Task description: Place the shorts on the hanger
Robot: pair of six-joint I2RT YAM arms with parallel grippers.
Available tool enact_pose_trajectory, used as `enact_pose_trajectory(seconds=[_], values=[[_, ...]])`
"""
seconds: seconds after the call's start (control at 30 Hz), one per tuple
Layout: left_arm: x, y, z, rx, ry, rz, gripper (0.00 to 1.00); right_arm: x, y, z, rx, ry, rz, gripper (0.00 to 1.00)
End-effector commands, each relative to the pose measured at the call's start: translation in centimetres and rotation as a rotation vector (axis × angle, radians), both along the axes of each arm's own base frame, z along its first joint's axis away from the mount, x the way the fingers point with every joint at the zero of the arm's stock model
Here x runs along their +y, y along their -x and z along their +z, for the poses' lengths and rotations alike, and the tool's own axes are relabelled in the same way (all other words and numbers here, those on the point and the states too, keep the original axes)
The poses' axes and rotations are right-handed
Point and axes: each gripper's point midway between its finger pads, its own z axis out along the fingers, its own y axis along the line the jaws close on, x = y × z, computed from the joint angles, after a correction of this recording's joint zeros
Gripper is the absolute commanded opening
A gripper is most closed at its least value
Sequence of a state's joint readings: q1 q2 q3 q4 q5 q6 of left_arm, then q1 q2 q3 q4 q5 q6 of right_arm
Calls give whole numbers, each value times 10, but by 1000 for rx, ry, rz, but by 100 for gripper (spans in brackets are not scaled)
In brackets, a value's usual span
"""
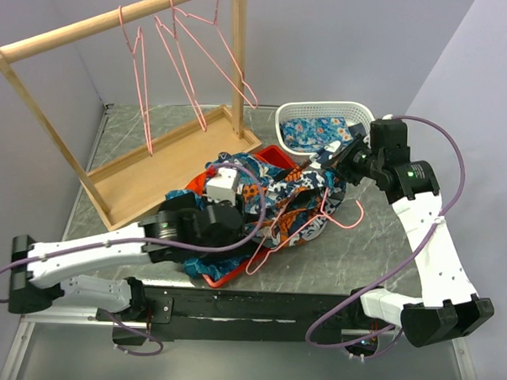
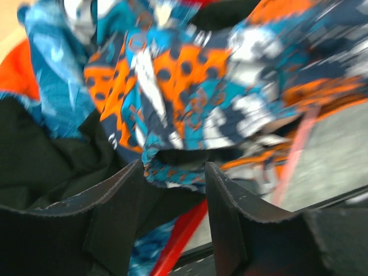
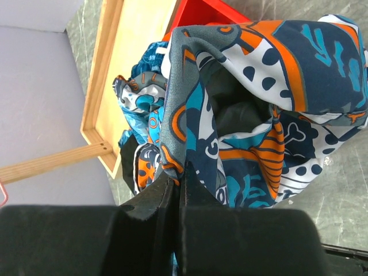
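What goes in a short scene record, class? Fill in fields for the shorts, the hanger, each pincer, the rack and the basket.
shorts: heaped mid-table over the red bin, partly on the pink hanger
hanger: pink wire, lying on the shorts, one end inside them
left pincer: open, a fold of the shorts at its fingertips
right pincer: shut on an edge of the shorts
rack: wooden, three pink hangers on its rail
basket: white, blue flowered cloth inside

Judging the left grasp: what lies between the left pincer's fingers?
A fold of the shorts lies between the open left pincer tips, black garment below it; left wrist view shows it.
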State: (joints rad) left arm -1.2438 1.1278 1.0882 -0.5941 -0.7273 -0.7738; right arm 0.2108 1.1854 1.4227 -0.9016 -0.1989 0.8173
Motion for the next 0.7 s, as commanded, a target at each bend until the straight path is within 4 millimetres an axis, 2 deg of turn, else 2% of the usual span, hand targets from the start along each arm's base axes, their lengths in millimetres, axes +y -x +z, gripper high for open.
enact_pose_trajectory(seconds=[0.0, 0.13, 0.33, 0.37, 0.43, 0.47, 0.5, 0.53, 0.67], values=[[6, -4, -21, 83, -108, 37, 50, -4, -2, 38, -112, -22, -22, 0], [1, -10, -25, 84, -117, 21, 48, -3, -5, 43, -113, -32, -33, 0], [9, -38, -32, 67, -129, 76, 47, -3, -10, 48, -114, -51, -59, 0], [2, -42, -25, 50, -85, 62, 42, -3, -11, 48, -110, -57, -64, 0], [-1, -44, -27, 36, -79, 31, 33, 0, -15, 57, -120, -80, -72, 0], [-5, -43, -26, 34, -63, 7, 17, -1, -17, 59, -118, -84, -78, 0], [-7, -43, -26, 26, -55, -3, 6, -1, -23, 57, -108, -76, -89, 0], [-8, -42, -26, 30, -52, -10, 1, -3, -26, 69, -129, -82, -107, 0], [-11, -30, -25, 48, -1, -72, 1, -13, -39, 81, -117, -89, -175, 0]])
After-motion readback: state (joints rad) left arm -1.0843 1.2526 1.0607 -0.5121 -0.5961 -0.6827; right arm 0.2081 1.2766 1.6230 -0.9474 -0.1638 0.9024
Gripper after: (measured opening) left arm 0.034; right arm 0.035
